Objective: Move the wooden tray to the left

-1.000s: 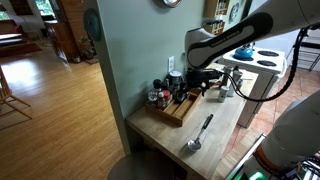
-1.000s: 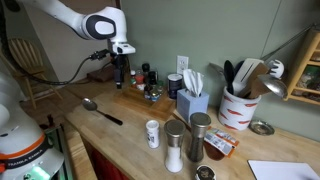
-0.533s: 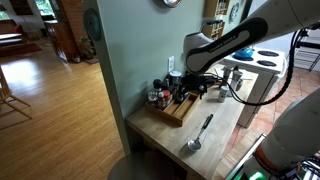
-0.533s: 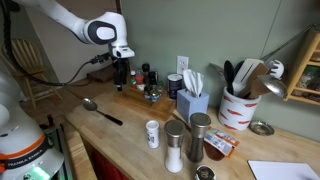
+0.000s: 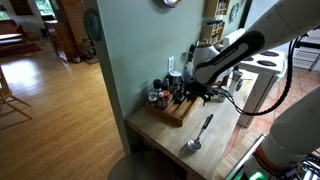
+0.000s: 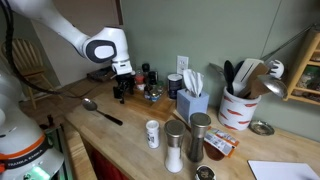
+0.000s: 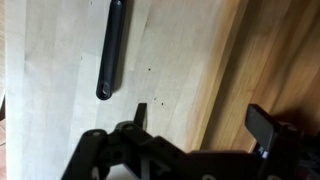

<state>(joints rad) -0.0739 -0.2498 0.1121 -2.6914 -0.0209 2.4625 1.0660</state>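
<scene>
Gripper [image 6: 122, 93] now down at wooden tray [image 5: 175, 112].
Jaws spread over tray rim, nothing gripped yet; prob. ready to drag left.

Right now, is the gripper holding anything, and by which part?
Nothing is held. In the wrist view the gripper is open, over the edge of the brown wooden tray.

- Wooden tray [image 5: 178, 110]: at counter [image 6: 125, 135] back edge, against wall; bottles [image 5: 160, 96] in it.
- Gripper [image 6: 122, 92]: over tray.
- Spoon [image 6: 103, 111]: on counter, before tray.
- Shakers [image 6: 174, 145]: near front edge, well apart from tray.
</scene>
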